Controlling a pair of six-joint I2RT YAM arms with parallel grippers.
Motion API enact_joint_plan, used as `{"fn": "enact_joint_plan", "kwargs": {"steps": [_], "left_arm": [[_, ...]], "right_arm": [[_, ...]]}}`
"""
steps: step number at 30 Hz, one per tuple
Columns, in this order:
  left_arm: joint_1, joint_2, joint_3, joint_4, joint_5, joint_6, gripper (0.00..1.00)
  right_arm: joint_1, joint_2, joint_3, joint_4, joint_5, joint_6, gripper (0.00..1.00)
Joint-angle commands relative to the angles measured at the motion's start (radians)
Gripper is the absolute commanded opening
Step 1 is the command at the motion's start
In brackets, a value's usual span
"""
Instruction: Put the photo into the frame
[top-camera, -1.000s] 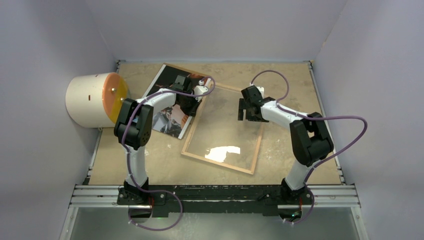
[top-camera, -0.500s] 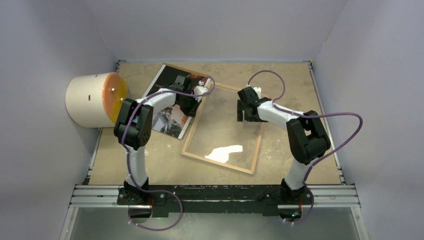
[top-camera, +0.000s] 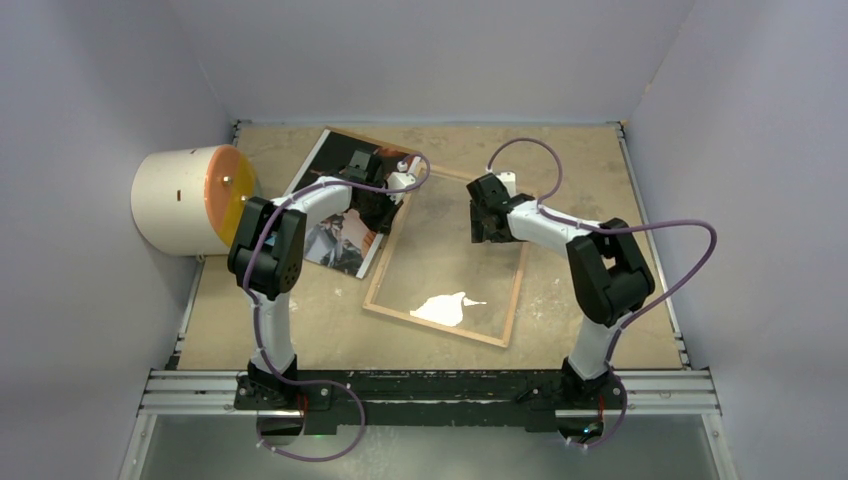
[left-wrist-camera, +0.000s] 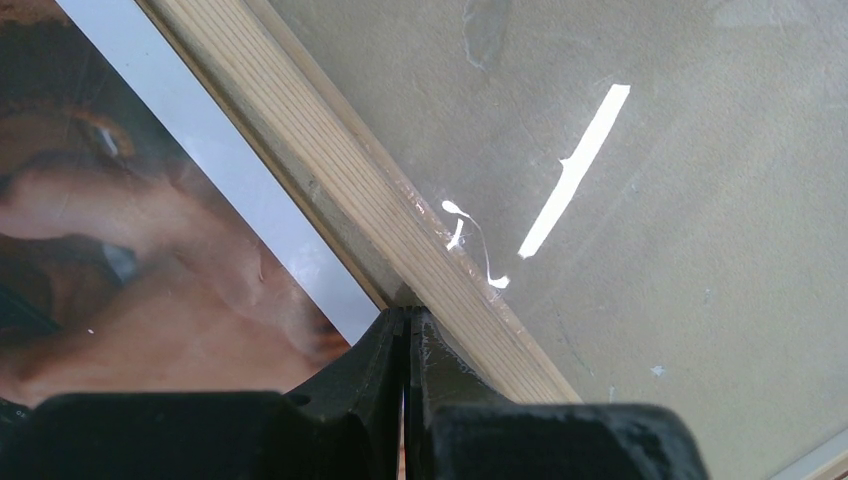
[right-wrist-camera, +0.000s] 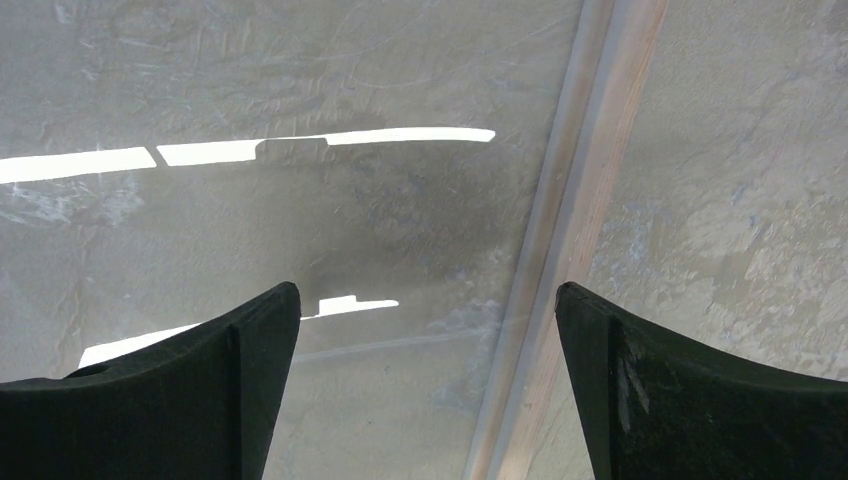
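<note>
At the left rail of the frame (left-wrist-camera: 330, 190), the tightly closed left gripper (left-wrist-camera: 408, 318) is resting against the photo (left-wrist-camera: 150, 250) edge, maybe to slide it. I cannot tell if it is pinching it. The right gripper (right-wrist-camera: 428, 300), spread wide and empty, is hovering astride the right rail.

photo (top-camera: 322, 168): dark scene in reddish-orange and grey tones, with a white border strip
frame (top-camera: 436, 324): light wood-brown with fine straight grain; clear pane with bright white glare streaks
worktop (top-camera: 600, 160): mottled tan
cylinder (top-camera: 180, 200): cream side, orange face
left fingers (left-wrist-camera: 340, 400): black
right fingers (right-wrist-camera: 200, 400): black
</note>
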Motion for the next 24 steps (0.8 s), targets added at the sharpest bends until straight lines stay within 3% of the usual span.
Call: {"fn": "enact_joint_plan", "kwargs": {"steps": [1,11,18,24], "left_arm": [[0.000,-0.015,0.004,-0.088,0.017,0.023,0.04],[0.000,-0.008,0.003,-0.087,0.019,0.029,0.05],[0.000,-0.015,-0.009,-0.080,0.012,0.034,0.04],[0.000,-0.024,-0.019,-0.078,0.011,0.037,0.04]], "right_arm": [[0.013,0.015,0.044,0.027,0.015,-0.001,0.99],[0.016,0.024,0.047,0.031,0.016,0.004,0.99],[0.013,-0.028,-0.005,0.109,-0.146,0.023,0.99],[0.011,-0.069,-0.031,0.145,-0.176,0.029,0.99]]}}
